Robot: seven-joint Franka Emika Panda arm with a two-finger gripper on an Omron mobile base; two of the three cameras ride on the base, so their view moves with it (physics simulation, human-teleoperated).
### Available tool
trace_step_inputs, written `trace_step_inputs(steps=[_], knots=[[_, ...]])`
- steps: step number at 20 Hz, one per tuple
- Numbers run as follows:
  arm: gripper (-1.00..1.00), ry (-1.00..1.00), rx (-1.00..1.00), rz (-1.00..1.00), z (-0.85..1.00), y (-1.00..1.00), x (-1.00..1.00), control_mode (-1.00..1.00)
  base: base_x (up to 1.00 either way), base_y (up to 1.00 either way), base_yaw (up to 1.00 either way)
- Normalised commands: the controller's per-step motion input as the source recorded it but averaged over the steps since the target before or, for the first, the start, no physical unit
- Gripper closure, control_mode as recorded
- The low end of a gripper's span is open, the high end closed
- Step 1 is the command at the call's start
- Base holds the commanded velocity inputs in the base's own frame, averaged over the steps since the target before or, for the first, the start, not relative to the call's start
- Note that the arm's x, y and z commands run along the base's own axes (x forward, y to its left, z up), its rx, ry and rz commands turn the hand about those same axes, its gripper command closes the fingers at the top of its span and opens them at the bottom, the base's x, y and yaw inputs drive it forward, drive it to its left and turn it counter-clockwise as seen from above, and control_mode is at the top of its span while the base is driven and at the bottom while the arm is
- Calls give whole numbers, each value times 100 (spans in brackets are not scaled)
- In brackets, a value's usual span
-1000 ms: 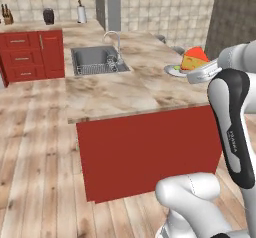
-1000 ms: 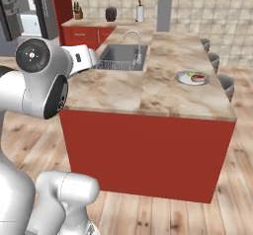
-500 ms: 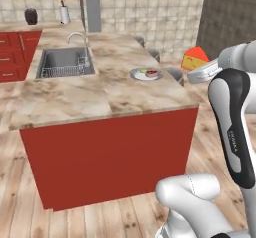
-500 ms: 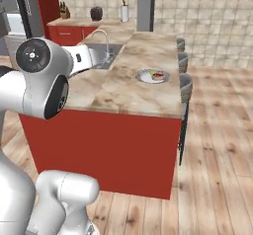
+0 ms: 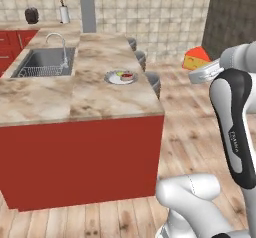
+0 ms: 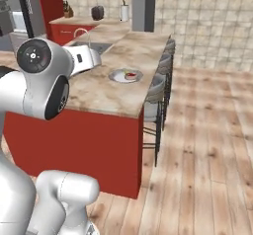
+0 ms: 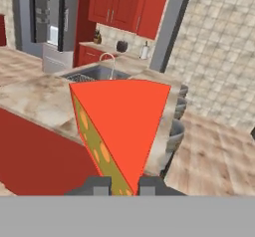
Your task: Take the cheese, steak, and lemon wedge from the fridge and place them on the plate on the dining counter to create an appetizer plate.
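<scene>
Left base view: the cheese (image 5: 196,59) hung past the surface's (image 5: 90,94) right end, above the floor, held up at the arm's tip. Plate (image 5: 121,77) sat near the surface's right edge, steak (image 5: 127,75) on it; sink (image 5: 44,62) to the left, stools (image 5: 151,80) beyond the edge.

Right base view: the arm's wrist and gripper hid the cheese. Plate (image 6: 125,75) and stools (image 6: 159,88) showed plainly.

Hand view: tool (image 7: 121,183) was nipped tight on the cheese (image 7: 117,126) by its point. The wedge blocked the middle surface; fridge (image 7: 50,27) stood far left.
</scene>
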Motion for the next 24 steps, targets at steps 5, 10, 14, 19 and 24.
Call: trace_step_inputs(steps=[5, 10, 14, 19, 24], knots=[[100, 0, 0, 0, 0, 0, 0, 100, 47, -100, 31], [100, 0, 0, 0, 0, 0, 0, 100, 49, -100, 31], [100, 0, 0, 0, 0, 0, 0, 100, 61, -100, 32], [100, 0, 0, 0, 0, 0, 0, 100, 69, -100, 33], [100, 0, 0, 0, 0, 0, 0, 100, 66, -89, 33]])
